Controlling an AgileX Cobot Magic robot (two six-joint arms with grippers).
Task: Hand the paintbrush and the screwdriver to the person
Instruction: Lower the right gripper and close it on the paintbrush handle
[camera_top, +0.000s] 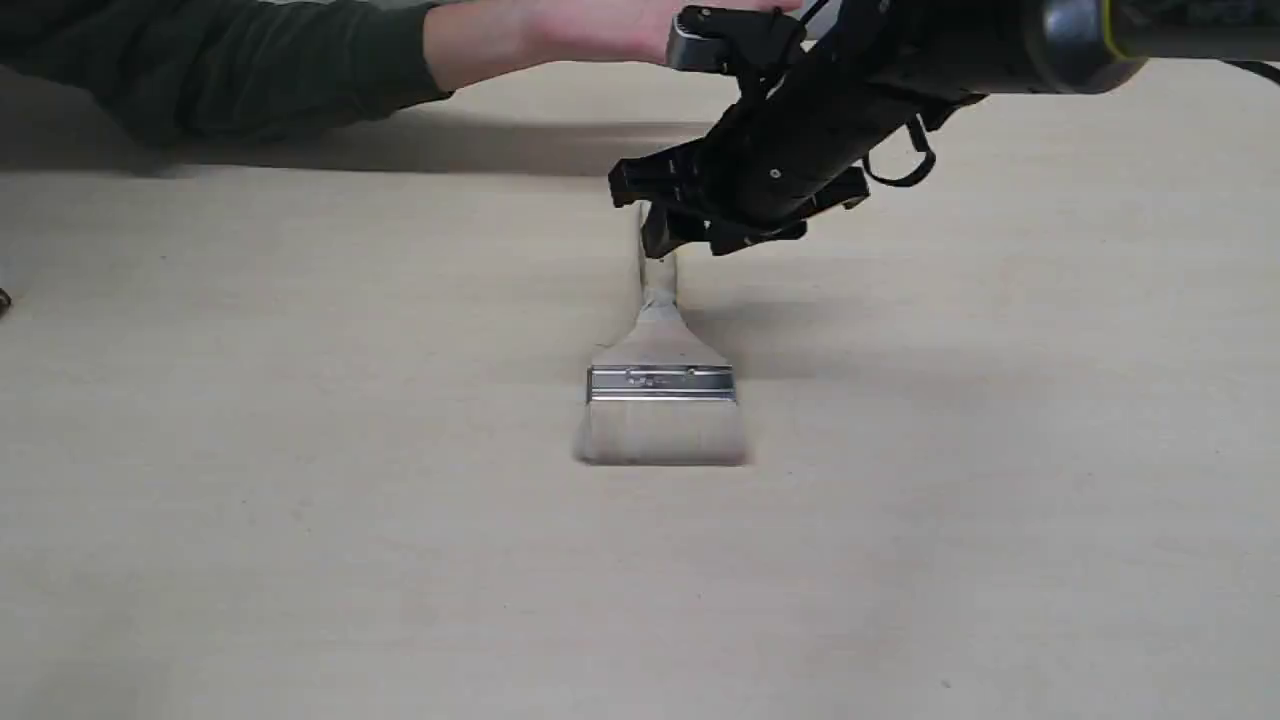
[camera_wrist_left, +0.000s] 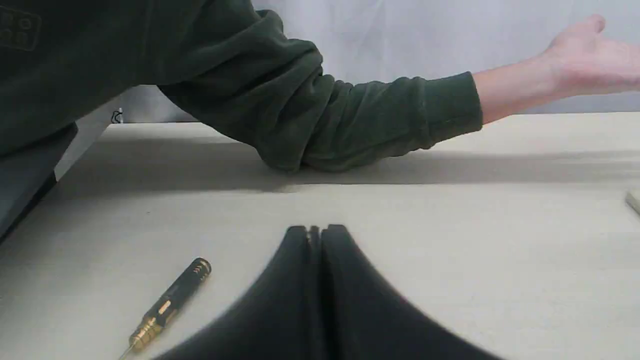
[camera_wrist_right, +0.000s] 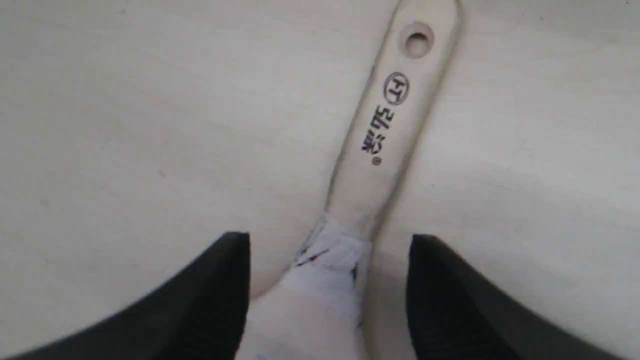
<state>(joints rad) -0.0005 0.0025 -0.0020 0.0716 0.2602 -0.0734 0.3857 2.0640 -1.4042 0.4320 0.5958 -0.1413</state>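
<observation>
0 of 2 handed over: right pincer (camera_wrist_right: 330, 242) spread, paintbrush (camera_wrist_right: 385, 125) handle below its jaws, ungripped; left pincer (camera_wrist_left: 315, 231) pressed together, empty, screwdriver (camera_wrist_left: 170, 302) beside it; person's hand (camera_wrist_left: 585, 65) open beyond.

Pale paintbrush (camera_top: 660, 383) lying flat, black screwdriver (camera_wrist_left: 167, 305) flat, person (camera_wrist_left: 350, 120) with arm outstretched

My right arm's matte black housing (camera_top: 800, 140): small silver screw (camera_top: 775, 173), looped black cable (camera_top: 905, 165), rounded dark-grey camera box (camera_top: 700, 40) | grey joint collar (camera_top: 1075, 35): yellow-green band (camera_top: 1108, 25) | my right gripper (camera_wrist_right: 327, 236): two black curved tapering fingers (camera_wrist_right: 210, 300) | my left gripper (camera_wrist_left: 316, 229): same smooth black fingers (camera_wrist_left: 280, 300)
</observation>
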